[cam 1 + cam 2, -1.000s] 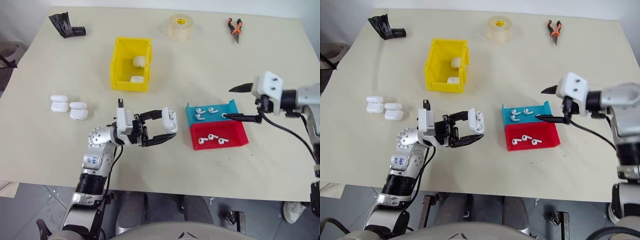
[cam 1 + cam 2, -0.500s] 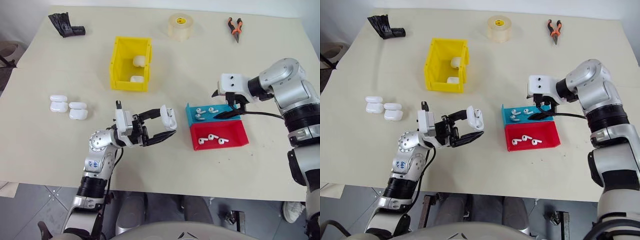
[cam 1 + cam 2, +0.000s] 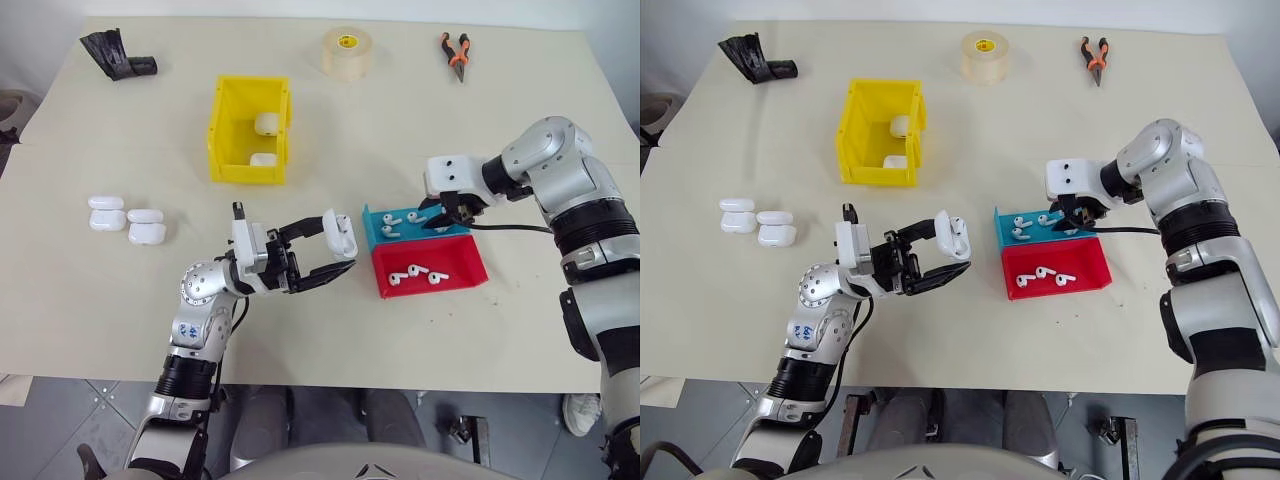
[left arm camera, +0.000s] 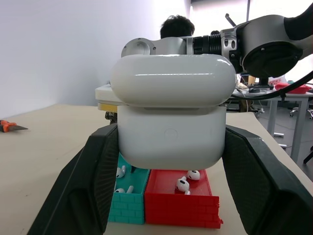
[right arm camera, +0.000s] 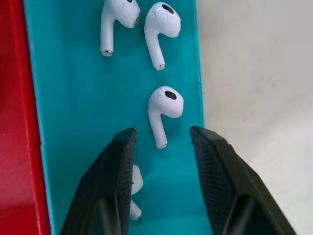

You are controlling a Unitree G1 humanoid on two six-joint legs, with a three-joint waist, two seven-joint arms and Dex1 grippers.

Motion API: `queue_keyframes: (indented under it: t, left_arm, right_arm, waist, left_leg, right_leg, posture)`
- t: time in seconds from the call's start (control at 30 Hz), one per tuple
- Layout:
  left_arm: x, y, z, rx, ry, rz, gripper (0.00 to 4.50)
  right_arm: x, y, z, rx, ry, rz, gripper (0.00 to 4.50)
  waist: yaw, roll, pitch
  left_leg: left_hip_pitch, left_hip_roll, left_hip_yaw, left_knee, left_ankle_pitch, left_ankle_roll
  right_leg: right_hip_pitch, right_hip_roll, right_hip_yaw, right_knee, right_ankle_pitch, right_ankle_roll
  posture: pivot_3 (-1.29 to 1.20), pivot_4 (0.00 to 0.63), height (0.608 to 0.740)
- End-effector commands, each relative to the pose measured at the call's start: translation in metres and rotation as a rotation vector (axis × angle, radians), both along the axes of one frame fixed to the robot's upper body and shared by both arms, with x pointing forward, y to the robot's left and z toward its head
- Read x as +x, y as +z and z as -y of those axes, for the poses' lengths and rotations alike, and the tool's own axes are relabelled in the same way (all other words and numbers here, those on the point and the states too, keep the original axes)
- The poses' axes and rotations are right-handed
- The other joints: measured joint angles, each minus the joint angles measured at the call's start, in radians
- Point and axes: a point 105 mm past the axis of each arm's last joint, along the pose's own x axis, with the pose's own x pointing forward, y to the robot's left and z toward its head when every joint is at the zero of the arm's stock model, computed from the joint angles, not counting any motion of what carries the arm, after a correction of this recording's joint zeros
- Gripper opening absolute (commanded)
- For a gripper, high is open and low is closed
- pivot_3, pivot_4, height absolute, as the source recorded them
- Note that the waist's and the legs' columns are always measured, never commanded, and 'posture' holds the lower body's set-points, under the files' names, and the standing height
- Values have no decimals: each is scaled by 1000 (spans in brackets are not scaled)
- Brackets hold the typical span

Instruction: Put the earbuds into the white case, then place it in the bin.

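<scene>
Earbuds (image 5: 165, 110) lie loose in the blue tray (image 3: 372, 222): four of them in the right wrist view, one with its stem reaching into the gap between the right gripper (image 5: 161, 142) fingers, another half hidden under one finger (image 5: 110, 176), two more farther out past the tips. Right gripper jaws part-way apart, straddling that stem, not touching it; nothing gripped. In the head views this gripper (image 3: 437, 213) is tipped down over the blue tray's far-right end.

Red tray (image 3: 466, 276) touches the blue one on the near side, with three earbuds in it.

White case (image 3: 341, 235) is clamped in the left gripper (image 3: 336, 256), lid hinged open, held above the table just left of the trays. From the left wrist view, the case (image 4: 172, 112) sits squarely between both black fingers (image 4: 93, 176), with the trays beyond it.

Yellow bin (image 3: 249, 130) stands well beyond the left gripper, two white cases inside. Two more white cases (image 3: 125, 218) are grouped well left of that gripper.

Far edge of the table (image 3: 120, 330): tape roll (image 3: 347, 50), orange-handled pliers (image 3: 457, 48), black crumpled item (image 3: 117, 54). A person's head (image 4: 177, 25) shows behind the arm in the left wrist view.
</scene>
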Motion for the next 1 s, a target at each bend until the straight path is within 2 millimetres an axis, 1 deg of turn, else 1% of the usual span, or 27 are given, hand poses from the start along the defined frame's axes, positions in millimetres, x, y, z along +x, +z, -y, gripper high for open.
queue_keyframes:
  t: [0.03,0.5,0.57,0.67,0.7,0.93,1.0]
  left_arm:
    - [-5,10,2,-14,-4,55,2777]
    - [-4,11,0,-20,6,59,2777]
    - [-4,11,0,-20,8,60,2777]
    - [-4,12,0,-20,11,60,2777]
    - [-4,12,0,-20,12,61,2777]
    - [-4,12,-1,-19,17,63,2777]
    - [-3,12,-2,-18,18,63,2777]
  right_arm:
    - [2,5,-5,-4,26,21,1857]
    - [3,-1,-13,-20,56,8,1857]
    - [3,-2,-14,-20,60,4,1501]
    - [2,-4,-15,-21,64,-4,684]
    - [2,-5,-15,-19,64,-5,543]
    - [3,-6,-17,-5,58,1,543]
    - [4,-1,-18,19,54,22,543]
  waist:
    - [0,0,0]
    - [0,0,0]
    - [-1,0,0]
    - [-2,0,0]
    - [-2,0,0]
    - [-3,0,0]
    - [-3,0,0]
  left_leg:
    - [0,0,0,0,0,0]
    - [0,0,0,0,0,0]
    - [0,0,0,0,0,0]
    - [1,0,0,0,0,0]
    - [1,0,0,0,0,0]
    - [1,0,-1,0,0,0]
    - [1,0,-1,0,0,0]
  right_leg:
    - [0,0,0,0,0,0]
    - [0,0,0,0,0,0]
    - [0,0,0,0,0,0]
    - [0,0,0,0,0,0]
    - [1,0,0,0,0,0]
    - [1,0,0,0,0,0]
    - [1,0,0,0,0,0]
  posture:
    - [0,150,740]
    - [0,150,740]
    - [0,150,740]
    - [0,150,740]
    - [0,150,740]
    - [0,150,740]
    - [0,150,740]
